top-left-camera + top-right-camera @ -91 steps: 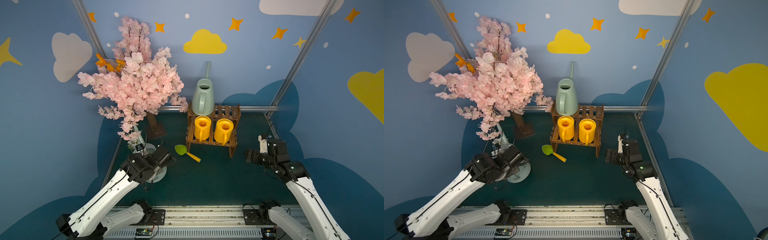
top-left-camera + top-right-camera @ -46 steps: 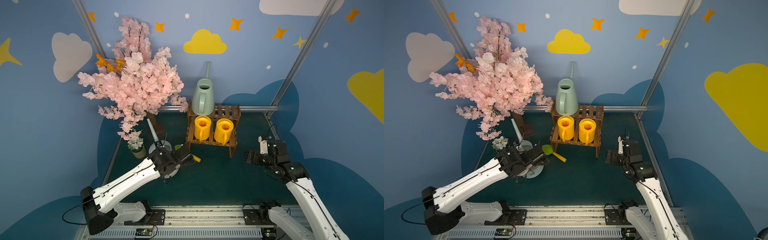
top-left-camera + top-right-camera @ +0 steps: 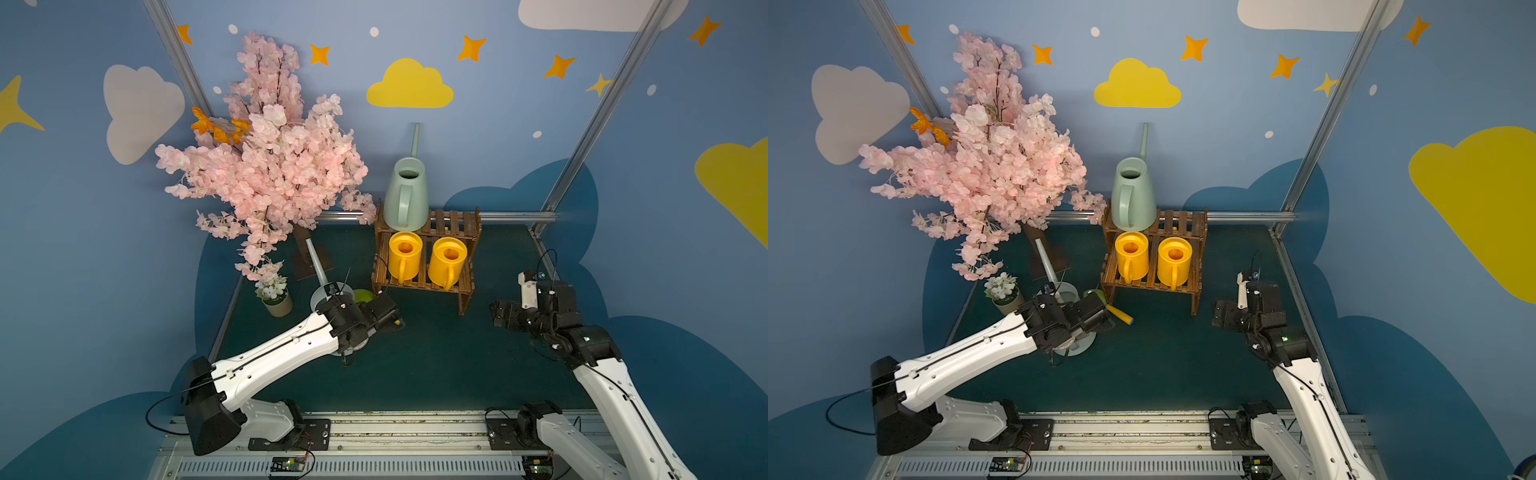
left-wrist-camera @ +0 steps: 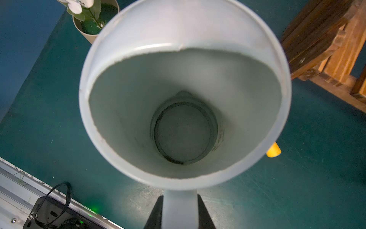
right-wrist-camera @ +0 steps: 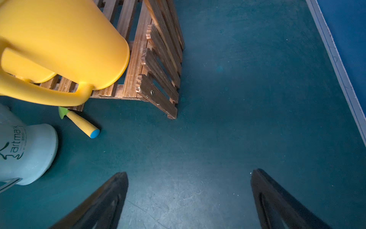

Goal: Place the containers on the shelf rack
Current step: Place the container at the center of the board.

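My left gripper [image 4: 180,206] is shut on the loop handle of a pale green-grey container [image 4: 184,111], whose open mouth I look straight into. In both top views my left arm covers most of this can; its long spout [image 3: 316,262] points back left. The dark wooden shelf rack [image 3: 453,218] stands at the back. Another pale green container [image 3: 405,199] is on its upper tier, at the left. Two yellow containers [image 3: 405,257] [image 3: 446,262] fill the lower tier. My right gripper [image 5: 189,172] hangs open and empty over the floor, right of the rack.
A green trowel with a yellow handle [image 3: 1119,314] lies on the floor by the rack's front left leg, close to the held can. A small beige flower pot [image 3: 276,297] and a pink blossom tree [image 3: 266,166] stand at the left. Blue walls enclose the floor.
My left arm has swung right with the pale can, from beside the flower pot to just in front of the rack's left corner. The right arm has stayed still.
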Motion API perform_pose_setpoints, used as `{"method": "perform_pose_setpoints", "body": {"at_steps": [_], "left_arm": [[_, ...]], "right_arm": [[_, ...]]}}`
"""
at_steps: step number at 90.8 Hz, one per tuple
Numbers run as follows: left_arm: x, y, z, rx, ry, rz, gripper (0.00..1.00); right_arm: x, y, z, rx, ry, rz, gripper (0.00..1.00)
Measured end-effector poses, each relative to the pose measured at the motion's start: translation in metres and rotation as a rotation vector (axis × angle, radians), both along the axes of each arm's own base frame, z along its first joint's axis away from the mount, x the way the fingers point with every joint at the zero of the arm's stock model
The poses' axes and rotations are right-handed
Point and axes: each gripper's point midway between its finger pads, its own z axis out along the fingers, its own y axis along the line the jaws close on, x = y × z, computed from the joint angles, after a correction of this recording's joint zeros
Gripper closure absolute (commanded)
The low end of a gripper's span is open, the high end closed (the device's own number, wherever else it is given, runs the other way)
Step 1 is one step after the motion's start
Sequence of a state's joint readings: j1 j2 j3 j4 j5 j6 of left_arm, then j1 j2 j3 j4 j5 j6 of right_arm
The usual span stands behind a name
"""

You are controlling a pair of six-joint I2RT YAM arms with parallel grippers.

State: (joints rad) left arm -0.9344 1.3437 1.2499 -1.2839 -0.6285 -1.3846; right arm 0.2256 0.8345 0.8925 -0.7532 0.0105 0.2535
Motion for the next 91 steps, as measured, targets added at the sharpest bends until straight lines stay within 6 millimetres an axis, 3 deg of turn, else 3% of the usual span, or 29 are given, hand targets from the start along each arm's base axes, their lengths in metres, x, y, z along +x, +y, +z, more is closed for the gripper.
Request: {"method": "perform_pose_setpoints", "body": {"at_steps": [28, 62, 81, 91], "left_arm": [[-0.002, 0.002, -0.001, 0.008, 0.008, 0.007, 0.53], [-0.013, -0.004, 0.014, -0.015, 0.028, -0.053, 0.37], [-0.021, -0.009, 0.046, -0.067, 0.013, -0.197, 0.36], [-0.023, -0.006, 0.067, -0.065, -0.034, -0.343, 0.24]], "right_arm": [[0.0, -0.001, 0.001, 0.004, -0.003, -0.004, 0.02], [-0.007, -0.002, 0.008, 0.007, -0.006, -0.001, 0.02], [-0.014, -0.002, 0.055, 0.026, -0.091, 0.015, 0.05], [-0.021, 0.006, 0.091, 0.041, -0.158, 0.057, 0.1]]}}
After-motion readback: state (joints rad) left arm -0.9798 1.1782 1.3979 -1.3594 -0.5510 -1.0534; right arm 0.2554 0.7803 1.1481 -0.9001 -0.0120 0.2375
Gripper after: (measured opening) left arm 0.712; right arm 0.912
